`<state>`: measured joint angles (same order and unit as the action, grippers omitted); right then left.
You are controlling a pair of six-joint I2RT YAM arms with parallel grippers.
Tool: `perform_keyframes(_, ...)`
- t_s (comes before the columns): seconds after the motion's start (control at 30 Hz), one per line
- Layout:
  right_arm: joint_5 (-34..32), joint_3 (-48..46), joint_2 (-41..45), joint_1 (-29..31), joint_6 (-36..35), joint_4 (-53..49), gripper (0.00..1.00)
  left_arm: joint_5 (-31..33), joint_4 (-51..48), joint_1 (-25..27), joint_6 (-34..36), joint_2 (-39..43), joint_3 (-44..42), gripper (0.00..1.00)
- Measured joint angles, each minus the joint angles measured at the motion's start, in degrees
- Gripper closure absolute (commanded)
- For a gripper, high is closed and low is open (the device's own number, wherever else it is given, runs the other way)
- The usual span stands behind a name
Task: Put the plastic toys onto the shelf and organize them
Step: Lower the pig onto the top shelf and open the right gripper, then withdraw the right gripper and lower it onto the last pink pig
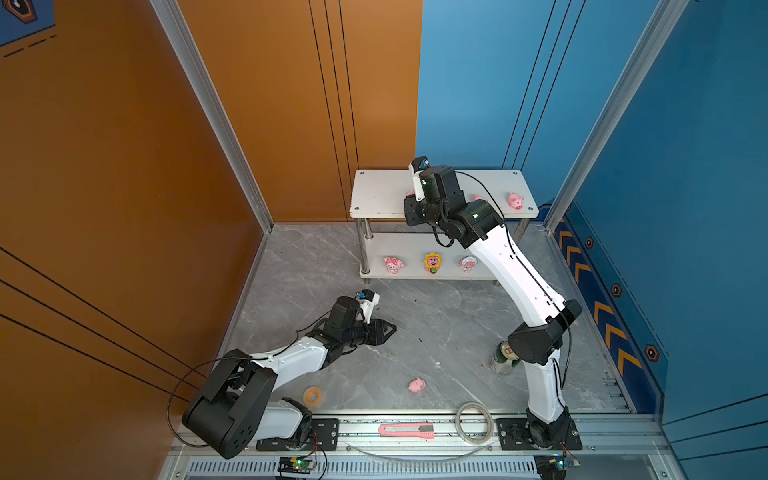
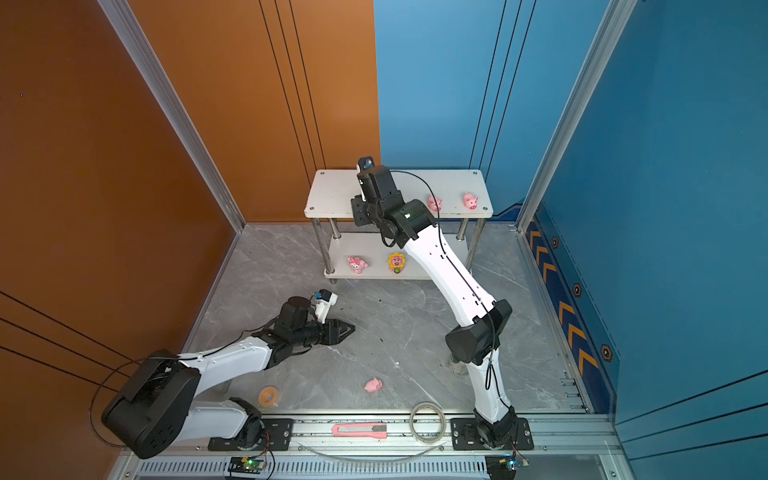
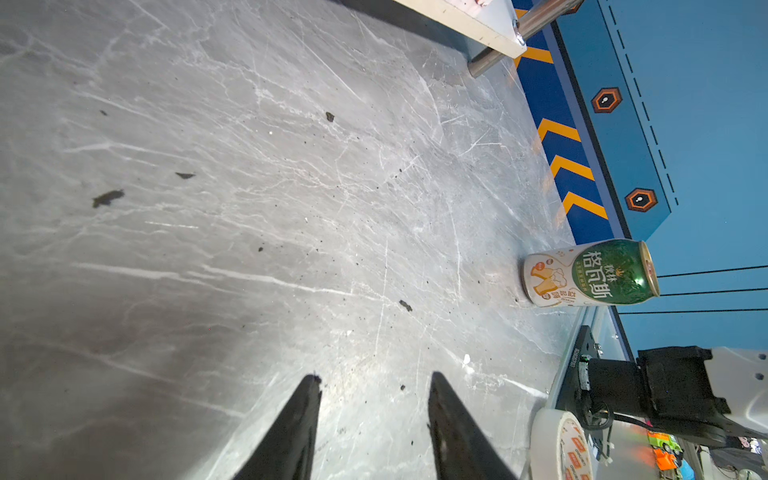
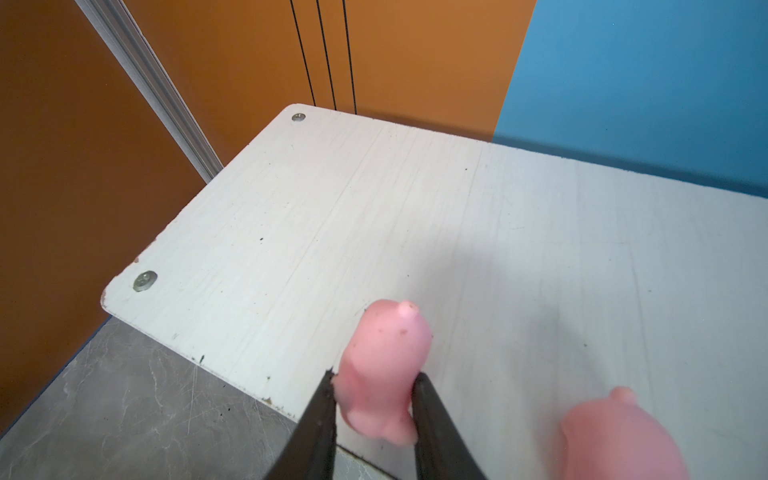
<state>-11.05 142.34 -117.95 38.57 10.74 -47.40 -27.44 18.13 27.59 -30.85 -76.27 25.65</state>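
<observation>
The white two-tier shelf (image 1: 374,195) (image 2: 332,195) (image 4: 415,208) stands at the back. My right gripper (image 4: 376,376) is over the front edge of its top tier, shut on a small pink pig (image 4: 384,353) (image 1: 410,193), both fingertips touching its sides. Another pig (image 4: 615,436) (image 2: 434,203) sits beside it, and a third pig (image 1: 515,201) (image 2: 470,200) stands further right. Three figurines stand on the lower tier: pink-white (image 1: 393,264), sunflower-faced (image 1: 433,262), white-pink (image 1: 468,263). One pig (image 1: 416,385) (image 2: 373,385) lies on the floor. My left gripper (image 1: 392,328) (image 3: 374,376) hovers low over the floor, open and empty.
A green can (image 1: 503,353) (image 3: 590,272) stands beside the right arm's elbow. A small tape roll (image 1: 312,395) lies near the left arm's base. A pink utility knife (image 1: 406,430) and a clear tape ring (image 1: 475,422) rest on the front rail.
</observation>
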Motion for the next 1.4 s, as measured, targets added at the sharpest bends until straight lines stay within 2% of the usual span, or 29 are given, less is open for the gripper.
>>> perform_keyframes(0.3,-0.1,0.1,-1.9,0.0,0.0,0.4,0.63,0.0,0.0,-0.2,0.0,0.4,-0.4,0.55)
perform_keyframes(0.7,-0.1,0.2,-1.7,0.8,0.0,0.4,0.51,0.0,0.0,-0.2,0.0,1.8,-0.7,0.55)
perform_keyframes(0.87,-2.2,0.2,0.5,3.6,-0.7,0.2,0.49,0.0,-0.6,-0.2,0.0,3.4,-0.9,0.55)
perform_keyframes(1.03,-7.2,-0.4,6.4,8.9,-3.0,-0.5,0.48,0.3,-1.6,-0.2,0.0,5.3,-0.9,0.55)
perform_keyframes(1.17,-12.0,-11.2,16.9,13.8,-3.9,1.0,0.48,0.7,-2.7,-0.2,0.0,7.9,-1.1,0.55)
perform_keyframes(1.27,-14.4,-29.1,28.7,17.2,-3.5,4.9,0.62,1.5,-3.9,-0.2,0.0,10.4,-1.9,0.55)
perform_keyframes(1.4,-12.3,-52.7,41.6,20.5,-2.3,7.5,0.79,2.8,-6.3,-0.1,0.7,13.4,-2.8,0.55)
